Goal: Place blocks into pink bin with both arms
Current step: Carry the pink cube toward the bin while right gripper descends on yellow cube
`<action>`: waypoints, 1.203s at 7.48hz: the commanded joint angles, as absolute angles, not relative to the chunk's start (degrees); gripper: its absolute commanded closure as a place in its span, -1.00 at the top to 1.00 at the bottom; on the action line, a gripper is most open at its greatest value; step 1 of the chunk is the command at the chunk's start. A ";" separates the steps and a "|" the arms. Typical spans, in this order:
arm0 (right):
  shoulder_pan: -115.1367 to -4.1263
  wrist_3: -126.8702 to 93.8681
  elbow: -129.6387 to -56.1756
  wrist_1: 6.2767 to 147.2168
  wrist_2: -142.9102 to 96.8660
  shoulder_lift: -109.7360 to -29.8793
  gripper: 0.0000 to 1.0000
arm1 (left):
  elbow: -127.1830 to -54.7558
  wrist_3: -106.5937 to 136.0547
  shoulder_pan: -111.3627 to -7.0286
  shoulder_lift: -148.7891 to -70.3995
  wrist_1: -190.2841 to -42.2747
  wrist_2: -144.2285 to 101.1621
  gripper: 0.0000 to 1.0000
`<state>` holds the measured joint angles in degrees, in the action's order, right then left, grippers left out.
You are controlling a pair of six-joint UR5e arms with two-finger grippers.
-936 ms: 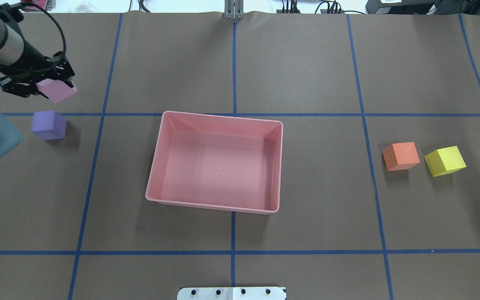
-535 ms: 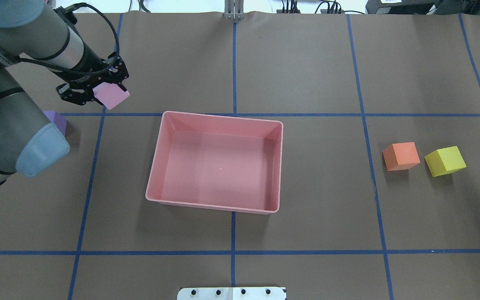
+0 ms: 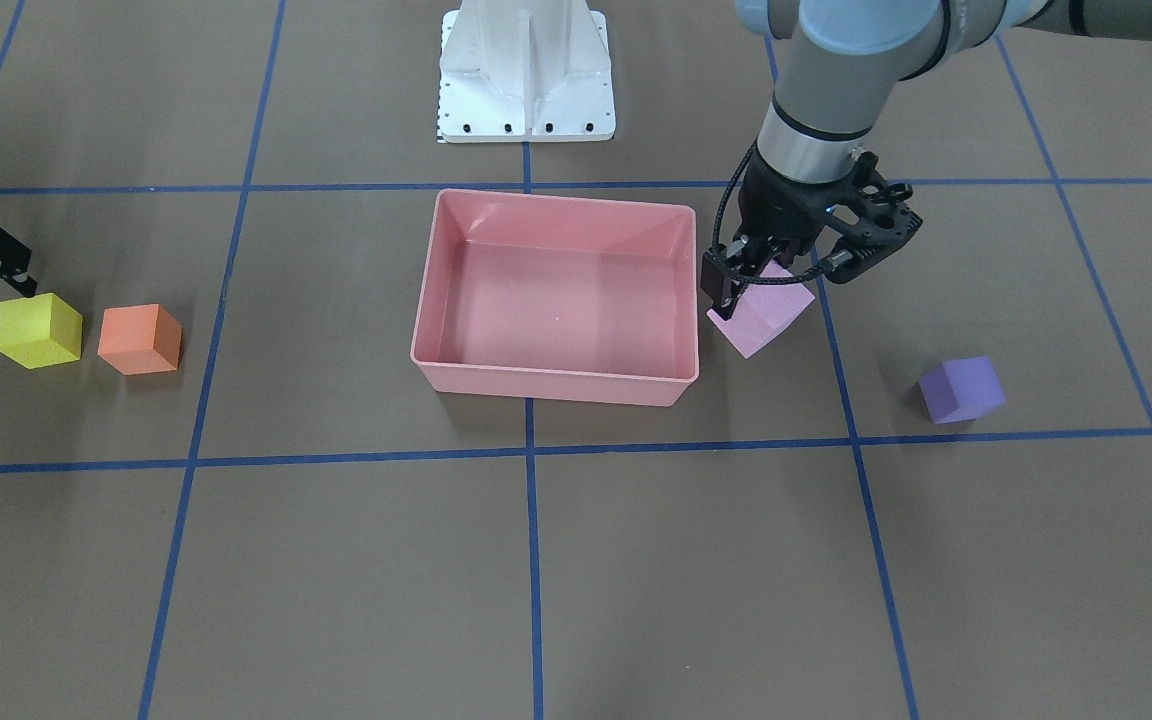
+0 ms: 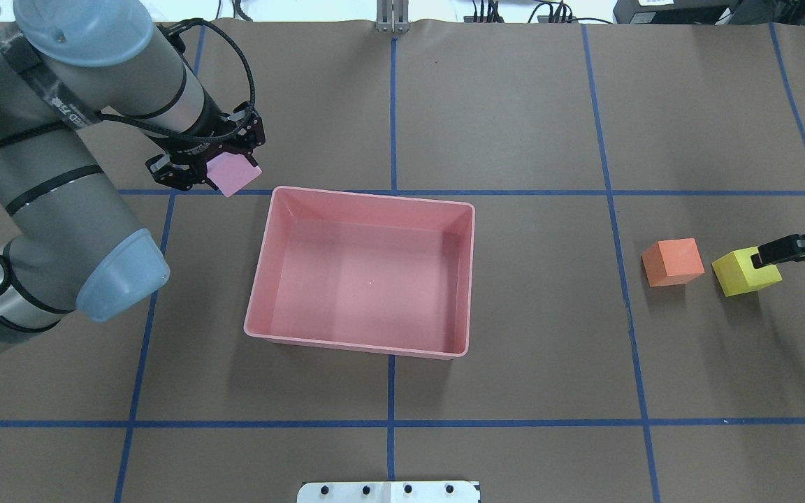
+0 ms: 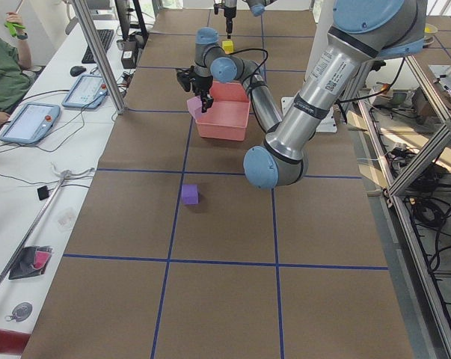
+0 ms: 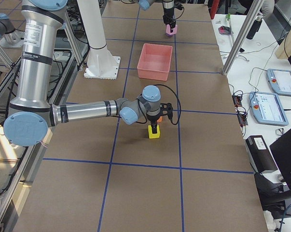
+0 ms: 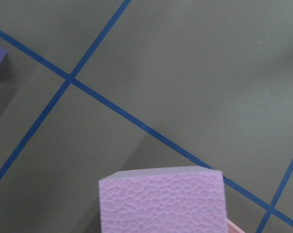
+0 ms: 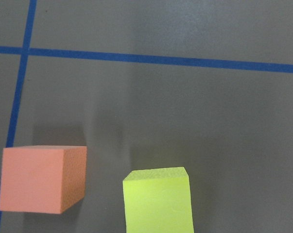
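Holding the light pink block (image 4: 235,177) in my left end effector (image 4: 223,174), I hover just outside the pink bin's (image 4: 367,195) upper-left corner in the overhead frame; its floor lies lower right.

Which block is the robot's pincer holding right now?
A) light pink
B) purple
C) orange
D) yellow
A: the left pincer is shut on the light pink block, held just outside the bin.
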<state>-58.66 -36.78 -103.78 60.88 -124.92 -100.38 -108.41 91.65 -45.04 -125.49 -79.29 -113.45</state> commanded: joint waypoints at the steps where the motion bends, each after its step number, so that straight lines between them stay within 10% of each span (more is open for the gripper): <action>1: -57.04 -35.69 -101.70 60.73 -123.05 -100.11 0.98 | -108.28 92.37 -44.12 -125.77 -79.19 -112.85 -1.00; 9: -54.05 -35.77 -95.98 60.82 -122.08 -95.71 0.98 | -108.19 92.37 -43.95 -125.07 -79.28 -112.76 -1.00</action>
<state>-54.50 -35.78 -96.89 60.82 -122.27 -95.76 -108.20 92.34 -43.95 -125.09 -79.28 -112.77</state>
